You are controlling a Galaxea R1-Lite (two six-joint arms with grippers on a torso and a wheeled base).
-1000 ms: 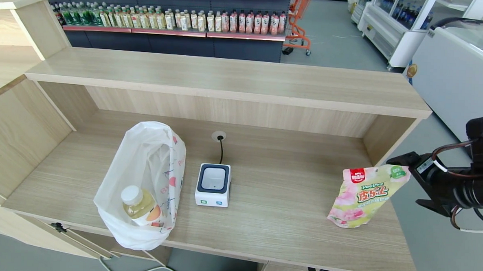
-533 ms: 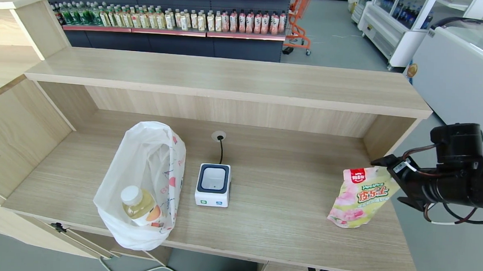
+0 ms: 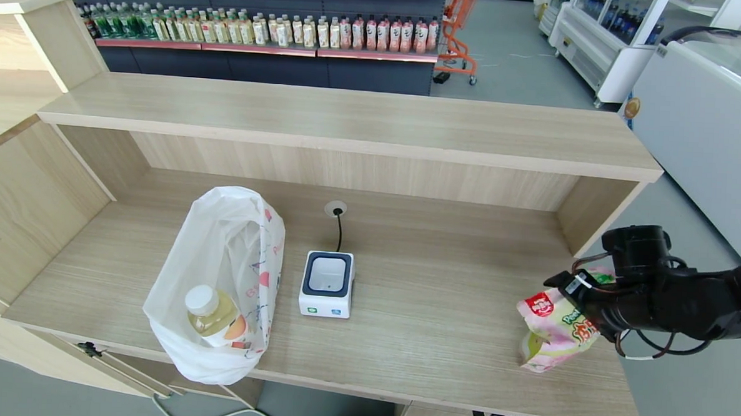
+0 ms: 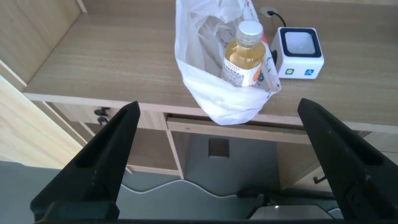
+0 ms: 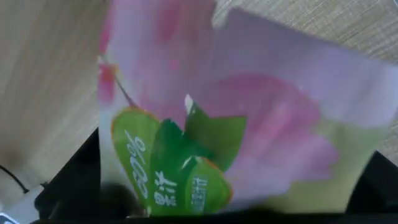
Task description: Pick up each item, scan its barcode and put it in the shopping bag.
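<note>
Here, surface [image 3: 441, 311] holds shopping bag [image 3: 218, 257] at left, pouch [image 3: 553, 331] near right edge w/ right pincer [image 3: 582, 292] closing on its top, scanner [image 3: 328, 283] between, bottle [image 3: 212, 313] in bag. Left wrist cam adds left pincer [image 4: 219, 106], fingers apart, off surface's front.

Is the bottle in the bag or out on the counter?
In: the bottle sits inside the white bag, cap showing at its open mouth.

You've got the pink-and-green snack pouch [image 3: 553, 331] at the right end of the counter [image 3: 440, 336], buckled and leaning, its lower end on the wood and its top corner in the closing right gripper [image 3: 576, 291]. The white shopping bag [image 3: 231, 239] stands open at the left near the front edge. It holds a yellow-drink bottle [image 3: 212, 313], white cap up, and the white scanner [image 3: 327, 283] sits just beside it, window facing up.
</note>
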